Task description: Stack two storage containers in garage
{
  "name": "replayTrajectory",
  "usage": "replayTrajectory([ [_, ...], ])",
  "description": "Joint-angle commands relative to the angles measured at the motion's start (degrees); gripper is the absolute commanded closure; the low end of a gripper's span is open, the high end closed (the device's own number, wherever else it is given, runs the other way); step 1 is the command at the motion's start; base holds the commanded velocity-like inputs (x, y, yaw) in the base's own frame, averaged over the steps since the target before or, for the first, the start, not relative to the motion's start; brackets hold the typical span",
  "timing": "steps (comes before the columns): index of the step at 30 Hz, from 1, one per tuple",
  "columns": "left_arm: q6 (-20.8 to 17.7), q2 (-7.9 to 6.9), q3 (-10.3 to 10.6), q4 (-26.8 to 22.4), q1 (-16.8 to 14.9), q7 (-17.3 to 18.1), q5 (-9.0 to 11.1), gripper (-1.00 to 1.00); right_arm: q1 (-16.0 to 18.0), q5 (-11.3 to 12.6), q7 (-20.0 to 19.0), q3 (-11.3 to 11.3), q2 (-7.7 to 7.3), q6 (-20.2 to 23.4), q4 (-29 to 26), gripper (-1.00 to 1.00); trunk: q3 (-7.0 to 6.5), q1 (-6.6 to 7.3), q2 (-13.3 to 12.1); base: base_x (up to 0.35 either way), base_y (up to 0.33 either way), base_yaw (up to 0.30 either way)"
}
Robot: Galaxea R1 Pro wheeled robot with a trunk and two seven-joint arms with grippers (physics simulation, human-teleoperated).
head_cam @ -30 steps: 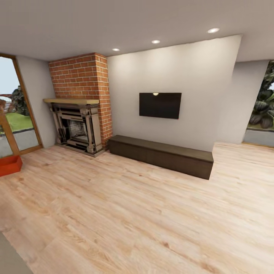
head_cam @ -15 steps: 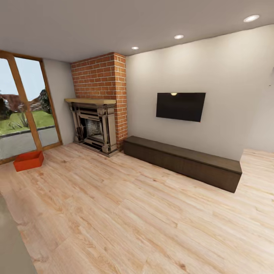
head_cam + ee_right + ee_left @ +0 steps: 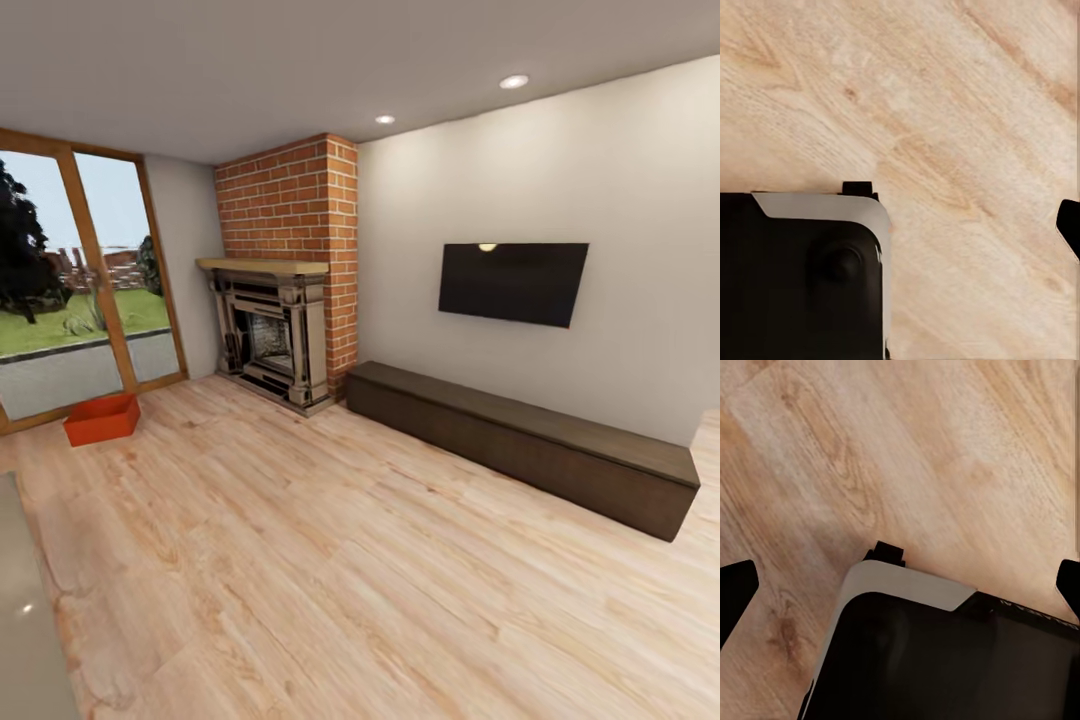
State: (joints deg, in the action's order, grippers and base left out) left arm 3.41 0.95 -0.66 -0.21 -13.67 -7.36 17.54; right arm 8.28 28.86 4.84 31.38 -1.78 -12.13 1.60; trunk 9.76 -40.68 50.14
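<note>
Light wood-plank floor (image 3: 330,560) runs to a brick chimney (image 3: 295,205) and glass garden doors (image 3: 80,280). One storage container (image 3: 102,419) sits far left before the doors, long axis running left-right. Left pincer (image 3: 900,585) fingertips (image 3: 735,589) stand wide apart; right pincer's spread I cannot tell.

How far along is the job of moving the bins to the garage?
Nothing is done yet. One bin sits on the wood floor by the glass doors, untouched; the robot stands far from it. Left: fetch both bins, carry them to the garage, stack them.
</note>
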Motion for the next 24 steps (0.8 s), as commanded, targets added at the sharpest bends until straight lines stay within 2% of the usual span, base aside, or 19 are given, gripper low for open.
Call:
replayTrajectory([
  [1,0.19,0.02,-0.04,0.03,-0.04,-0.13,0.21,-1.00,0.07,0.40,-0.01,0.50,-0.01,-0.27,0.15,-1.00,0.08,-0.04,0.05,0.326,0.000,0.002],
  [14,0.17,0.02,-0.04,0.00,-0.05,-0.12,0.21,-1.00,0.07,0.16,-0.39,0.68,-0.24,-0.29,0.15,-1.00,0.08,-0.04,0.05,0.326,0.000,0.000],
  [24,0.10,-0.07,-0.04,0.03,-0.04,-0.12,0.21,-1.00,0.07,0.08,0.17,1.02,0.27,-0.33,0.15,-1.00,0.08,-0.04,0.05,0.326,0.000,0.001],
])
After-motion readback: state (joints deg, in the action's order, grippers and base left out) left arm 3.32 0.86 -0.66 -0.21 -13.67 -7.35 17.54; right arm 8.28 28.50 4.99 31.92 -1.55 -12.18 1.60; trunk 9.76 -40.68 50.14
